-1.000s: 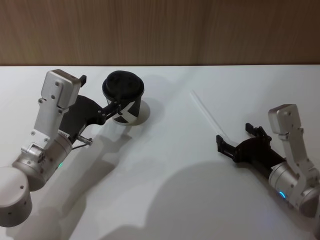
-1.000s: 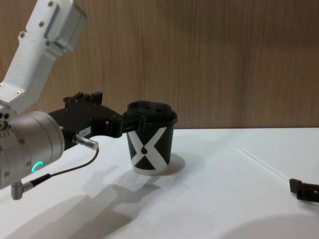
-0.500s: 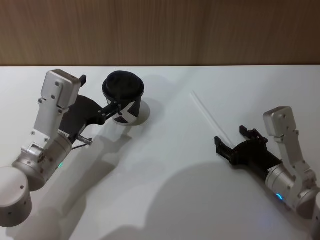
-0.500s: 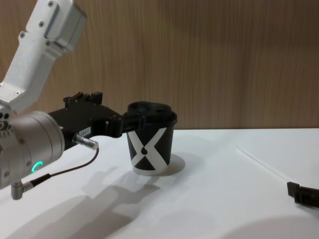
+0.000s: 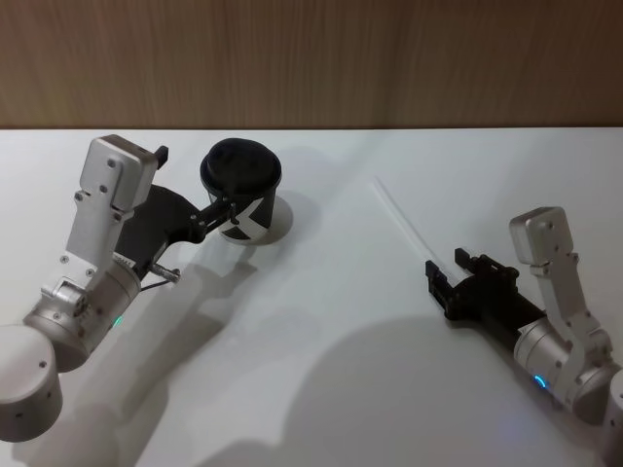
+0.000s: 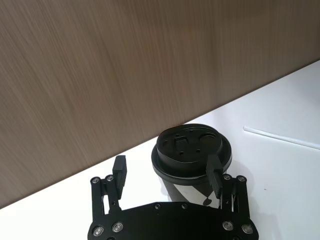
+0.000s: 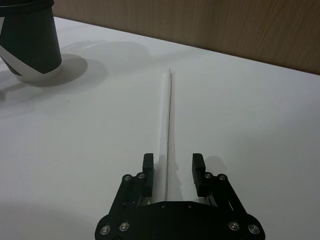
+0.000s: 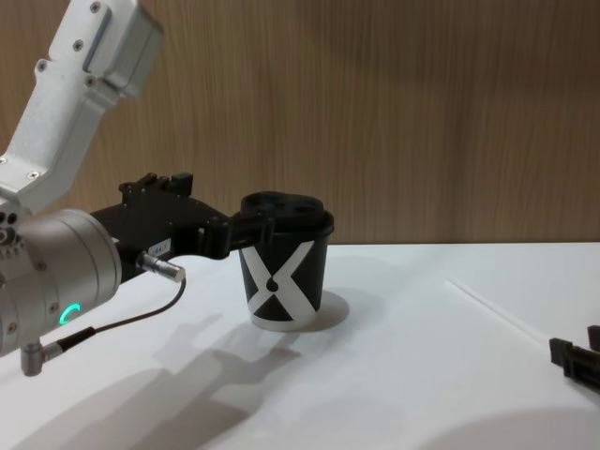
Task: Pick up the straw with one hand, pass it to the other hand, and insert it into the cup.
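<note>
Fingers of the right gripper [image 7: 171, 162] are apart and low over the white tabletop [image 5: 321, 321]. The near end of the straw [image 7: 167, 120] sits between them, but they are not closed on it. The straw lies flat on the tabletop, well off to the right of the cup [image 5: 241, 190]. The cup stands upright with its lid on. The left gripper [image 6: 167, 172] is at the cup with its fingers apart. One finger is right by the lid and the other is off to the side.
</note>
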